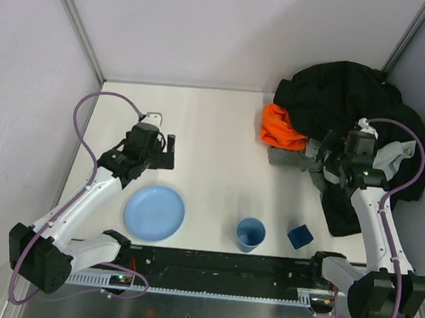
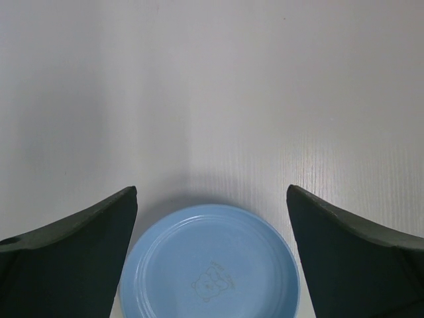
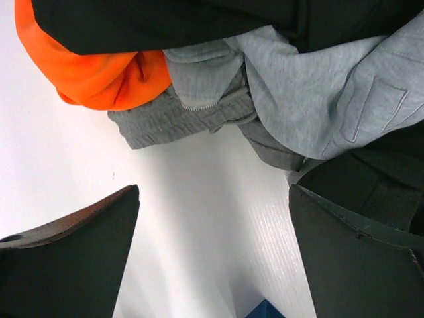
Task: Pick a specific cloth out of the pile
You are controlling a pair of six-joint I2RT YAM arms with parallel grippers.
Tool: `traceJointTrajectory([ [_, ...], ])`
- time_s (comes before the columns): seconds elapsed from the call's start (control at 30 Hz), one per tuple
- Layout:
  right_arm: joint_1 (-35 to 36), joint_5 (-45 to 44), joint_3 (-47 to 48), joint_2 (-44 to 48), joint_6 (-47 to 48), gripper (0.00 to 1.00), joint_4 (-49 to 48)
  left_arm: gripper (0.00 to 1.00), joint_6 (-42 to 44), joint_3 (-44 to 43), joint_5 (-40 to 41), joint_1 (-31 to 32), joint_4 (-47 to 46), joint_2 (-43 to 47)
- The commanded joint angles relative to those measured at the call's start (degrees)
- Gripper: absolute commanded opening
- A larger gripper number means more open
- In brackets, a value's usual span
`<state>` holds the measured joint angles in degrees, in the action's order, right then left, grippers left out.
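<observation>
We hold our right fingers (image 3: 73, 258) wide over the worktop (image 3: 199, 218) near the grey cloth (image 3: 159, 126); our left fingers (image 2: 66, 258) gape near the blue plate (image 2: 212, 265).

In the right wrist view the grey cloth (image 3: 173, 119) runs up under the black jacket (image 3: 165, 23) and the orange cloth (image 3: 93, 73), so its upper edge is hidden; where it ends against the paler grey fabric (image 3: 311, 93) at right cannot be told. A blue thing (image 3: 265, 310) is cut to a sliver by the bottom edge. In the left wrist view the bottom edge cuts the blue plate (image 2: 209, 265), its sides in view between the fingers (image 2: 66, 265) of the left claw (image 2: 212, 190). From above, the right claw (image 1: 325, 163) hides part of the pile (image 1: 338, 88)
</observation>
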<state>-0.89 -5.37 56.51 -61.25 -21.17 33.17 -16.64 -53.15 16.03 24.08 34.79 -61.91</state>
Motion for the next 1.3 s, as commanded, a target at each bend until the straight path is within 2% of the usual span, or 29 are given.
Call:
traceJointTrajectory([
  [0.0, 0.68, 0.63, -1.06, -0.39, -0.10, 0.99, -1.01, 1.00, 0.04, 1.17, -2.00, -0.23, -3.48, 2.20],
  [0.3, 4.86, 0.10, -5.64, 1.12, -1.46, 0.99, -1.54, 1.00, 0.57, 1.02, -16.39, -0.21, -6.03, 0.19],
  [0.8, 6.54, 0.69, -7.86, 1.84, -2.91, 0.99, -1.21, 1.00, -8.14, 0.30, -41.88, 1.19, -14.45, -9.98],
  [1.03, 6.29, 2.02, -7.90, 0.81, -3.62, 0.99, -1.95, 1.00, -10.79, 0.82, -46.06, 3.30, -18.06, -13.60],
  [1.27, 5.25, 7.01, -7.82, -2.04, -3.65, 0.99, -6.38, 1.00, -8.30, 1.82, -46.04, 3.52, -18.32, -13.01],
])
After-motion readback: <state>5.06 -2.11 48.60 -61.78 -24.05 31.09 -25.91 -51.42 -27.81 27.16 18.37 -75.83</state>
